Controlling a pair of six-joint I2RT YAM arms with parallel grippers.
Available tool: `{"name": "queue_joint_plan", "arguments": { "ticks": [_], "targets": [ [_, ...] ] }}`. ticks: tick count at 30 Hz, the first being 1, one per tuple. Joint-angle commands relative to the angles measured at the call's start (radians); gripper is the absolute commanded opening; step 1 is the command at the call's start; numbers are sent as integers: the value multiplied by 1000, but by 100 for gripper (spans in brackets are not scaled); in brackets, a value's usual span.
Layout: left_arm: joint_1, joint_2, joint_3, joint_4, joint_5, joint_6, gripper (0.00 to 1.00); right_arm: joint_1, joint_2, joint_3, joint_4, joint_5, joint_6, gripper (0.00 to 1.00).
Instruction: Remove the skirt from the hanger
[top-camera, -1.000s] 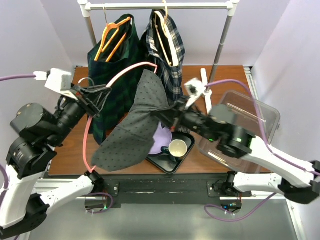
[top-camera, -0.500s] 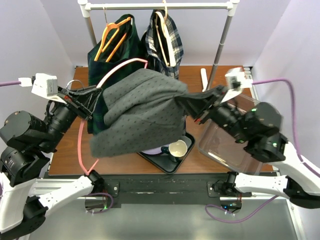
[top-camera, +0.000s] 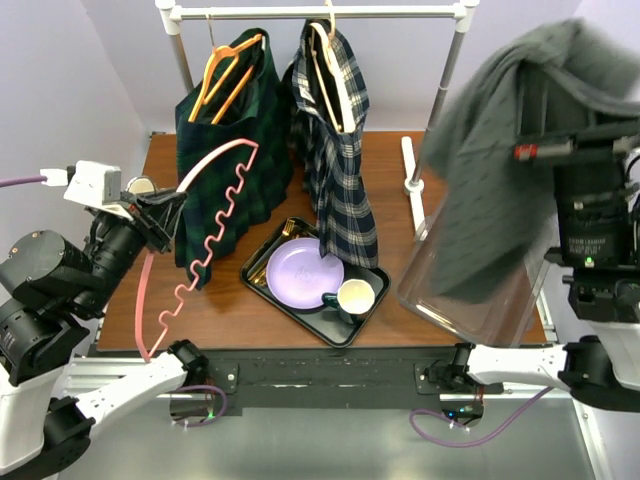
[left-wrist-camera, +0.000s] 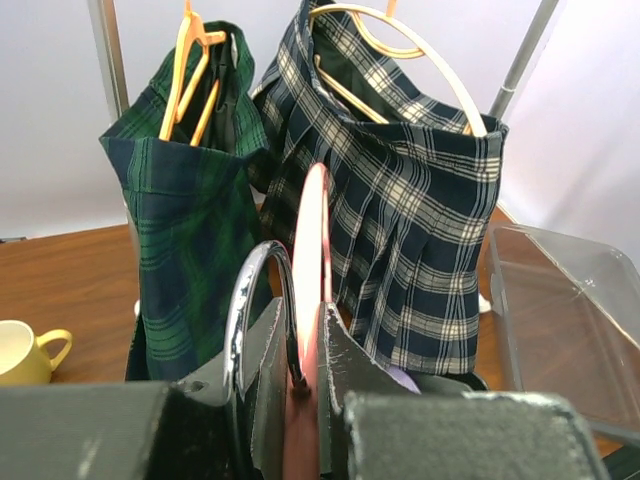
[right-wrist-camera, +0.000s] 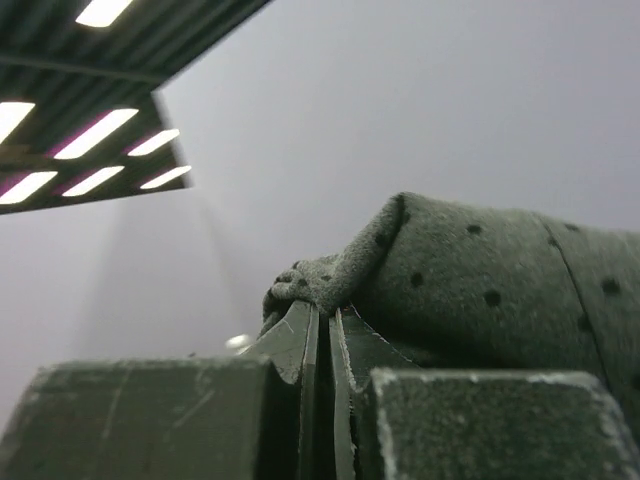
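Your right pincer is pressed together on a fold of the grey skirt, which hangs high at the right above the clear bin, off the hanger. Your left pincer pinches the bare pink hanger over the counter's left side.

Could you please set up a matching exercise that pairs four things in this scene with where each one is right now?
Things:
1. grey dotted skirt
2. pink hanger
3. purple plate
4. plaid skirt

Places:
A. on the black tray
B. hanging from the rail
C. pinched in the right gripper
D. bare, clamped in the left gripper

Pairs: 1-C, 2-D, 3-A, 4-B
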Motion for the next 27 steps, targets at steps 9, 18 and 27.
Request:
{"name": "queue_joint_plan", "arguments": {
  "ticks": [9,18,27],
  "targets": [
    [3,-11,81,61,107,15,0,-2,-59,-343,323,486,-762,0],
    [3,-2,113,76,134,15,0,-16,-165,-544,374,567,-895,0],
    [3,-10,96,85,141,13,0,-272,-137,-582,-81,623,-776,0]
  ]
}}
